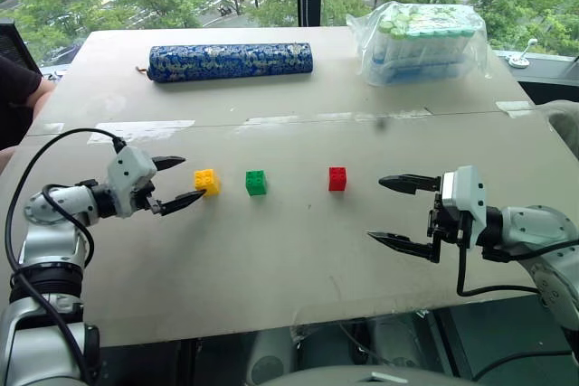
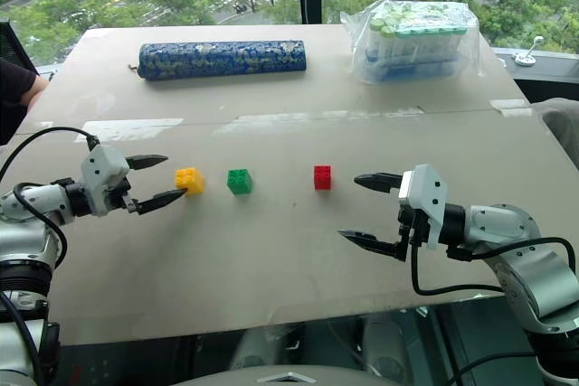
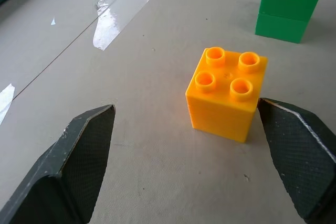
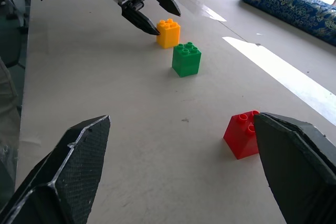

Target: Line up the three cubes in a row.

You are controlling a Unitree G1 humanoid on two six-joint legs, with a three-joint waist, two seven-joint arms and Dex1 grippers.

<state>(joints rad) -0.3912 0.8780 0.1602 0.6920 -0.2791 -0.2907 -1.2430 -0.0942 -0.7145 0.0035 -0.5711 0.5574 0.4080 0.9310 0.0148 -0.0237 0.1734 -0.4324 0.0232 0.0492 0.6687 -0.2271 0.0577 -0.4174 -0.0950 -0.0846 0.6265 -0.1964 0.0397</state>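
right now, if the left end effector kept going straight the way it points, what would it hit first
Most likely the yellow cube. The left end effector is open and aimed along the table toward it, one finger already beside the cube's side. The green cube sits further along. Depth is hard to judge, so contact may come from that finger first.

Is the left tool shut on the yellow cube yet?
No, open. The left tool has one finger beside the yellow cube, the other well clear.

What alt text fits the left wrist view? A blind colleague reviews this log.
A small yellow studded plastic cube sits on a grey tabletop between the left gripper's open black jaws, nearer one of them. A green studded plastic cube stands beyond it.
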